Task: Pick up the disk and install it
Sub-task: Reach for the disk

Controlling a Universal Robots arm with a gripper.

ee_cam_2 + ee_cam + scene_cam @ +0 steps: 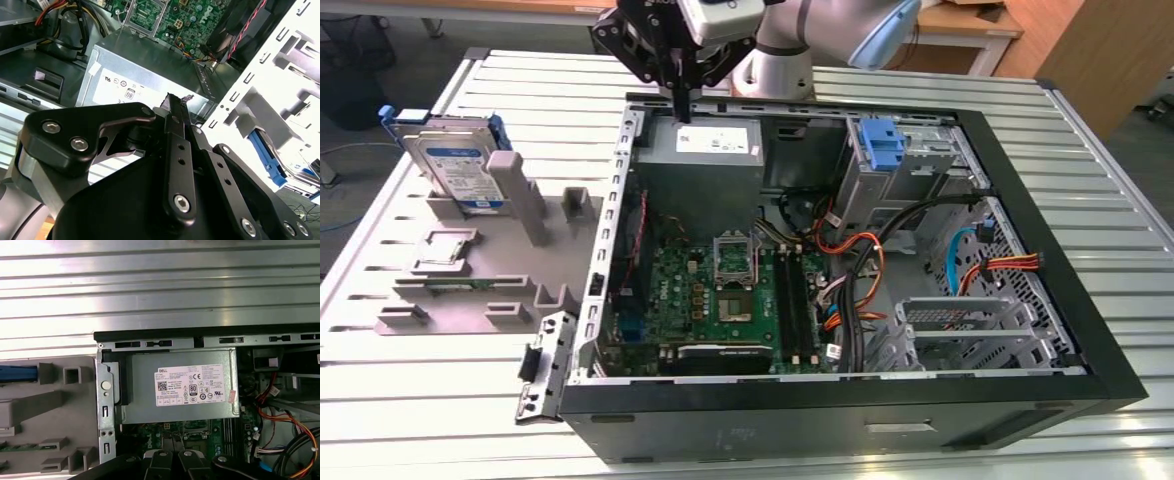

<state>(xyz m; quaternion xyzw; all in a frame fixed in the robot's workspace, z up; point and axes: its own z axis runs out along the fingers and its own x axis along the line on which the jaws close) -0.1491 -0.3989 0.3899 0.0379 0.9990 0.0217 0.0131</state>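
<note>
While one gripper (680, 108) hung over one power supply box (710, 146), fingers (176, 145) seemingly together, empty, one disk (460, 172) stood in grey holder (467, 297), well apart.

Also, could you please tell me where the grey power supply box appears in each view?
Exterior view: the power supply box sits in the case, directly under the claw.
Second wrist view: the box lies just beyond the claw.
First wrist view: the box lies label-up inside the case edge.
Shared landmark: the green motherboard beside it.

The disk (460, 170) is silvery metal framed in blue plastic; the ribbed table (1121, 200) is bare glossy metal.
</note>
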